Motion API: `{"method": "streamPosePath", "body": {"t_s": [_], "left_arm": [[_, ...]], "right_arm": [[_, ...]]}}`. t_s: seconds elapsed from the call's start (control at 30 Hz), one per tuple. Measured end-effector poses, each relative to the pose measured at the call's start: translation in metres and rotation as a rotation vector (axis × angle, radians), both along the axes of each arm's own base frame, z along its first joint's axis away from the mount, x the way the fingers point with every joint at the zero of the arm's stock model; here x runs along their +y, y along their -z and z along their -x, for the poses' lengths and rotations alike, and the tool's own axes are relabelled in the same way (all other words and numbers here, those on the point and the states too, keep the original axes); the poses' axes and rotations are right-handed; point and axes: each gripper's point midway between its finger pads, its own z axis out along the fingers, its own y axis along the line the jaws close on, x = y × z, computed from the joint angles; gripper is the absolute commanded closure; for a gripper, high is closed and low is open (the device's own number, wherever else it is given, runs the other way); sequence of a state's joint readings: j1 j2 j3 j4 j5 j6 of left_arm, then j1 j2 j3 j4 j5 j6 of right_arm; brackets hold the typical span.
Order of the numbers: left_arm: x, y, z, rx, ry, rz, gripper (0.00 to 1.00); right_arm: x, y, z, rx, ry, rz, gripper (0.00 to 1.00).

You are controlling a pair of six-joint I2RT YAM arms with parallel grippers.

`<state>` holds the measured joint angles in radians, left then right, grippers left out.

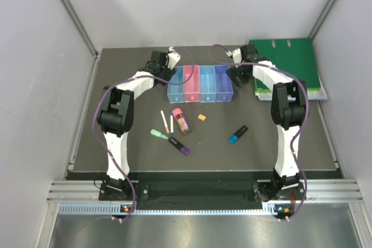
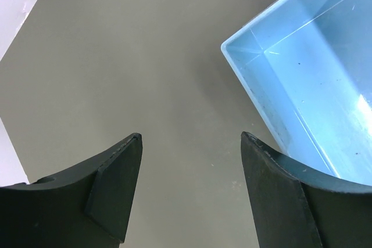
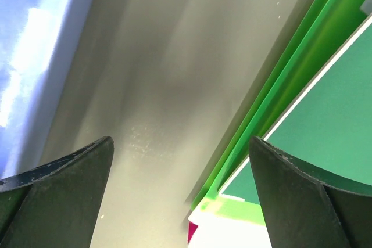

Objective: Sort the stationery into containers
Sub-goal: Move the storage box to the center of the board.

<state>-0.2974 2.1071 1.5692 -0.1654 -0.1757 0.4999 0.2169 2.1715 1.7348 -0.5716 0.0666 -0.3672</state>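
Four containers stand in a row at the back: light blue (image 1: 175,83), pink (image 1: 192,83), blue (image 1: 207,83) and violet-blue (image 1: 223,83). The stationery lies in front of them: two white pens (image 1: 164,119), a clear tube with a pink cap (image 1: 181,119), a tan eraser (image 1: 201,118), a mint green marker (image 1: 158,135), a black marker with a purple end (image 1: 179,146) and one with a blue end (image 1: 238,134). My left gripper (image 2: 190,140) hangs open over bare table just left of the light blue bin (image 2: 314,74). My right gripper (image 3: 181,143) is open and empty between the violet-blue bin (image 3: 35,45) and the binder.
A large green ring binder (image 1: 288,62) lies at the back right, its edge (image 3: 325,114) close beside my right fingers, with papers sticking out under it. Grey walls close in the table on three sides.
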Motion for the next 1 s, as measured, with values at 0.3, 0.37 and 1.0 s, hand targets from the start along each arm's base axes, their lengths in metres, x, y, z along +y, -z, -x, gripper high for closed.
{"method": "streamPosePath", "body": {"t_s": [0.3, 0.37, 1.0], "left_arm": [[-0.005, 0.000, 0.001, 0.000, 0.001, 0.012, 0.26], [-0.008, -0.001, 0.001, -0.001, 0.004, 0.015, 0.26], [-0.020, -0.001, 0.005, 0.007, 0.013, 0.033, 0.27]], "right_arm": [[0.005, -0.012, -0.001, -0.026, -0.009, -0.004, 0.00], [0.005, -0.014, -0.001, -0.030, -0.009, -0.003, 0.00], [0.001, -0.023, 0.000, -0.049, -0.013, 0.014, 0.00]]}}
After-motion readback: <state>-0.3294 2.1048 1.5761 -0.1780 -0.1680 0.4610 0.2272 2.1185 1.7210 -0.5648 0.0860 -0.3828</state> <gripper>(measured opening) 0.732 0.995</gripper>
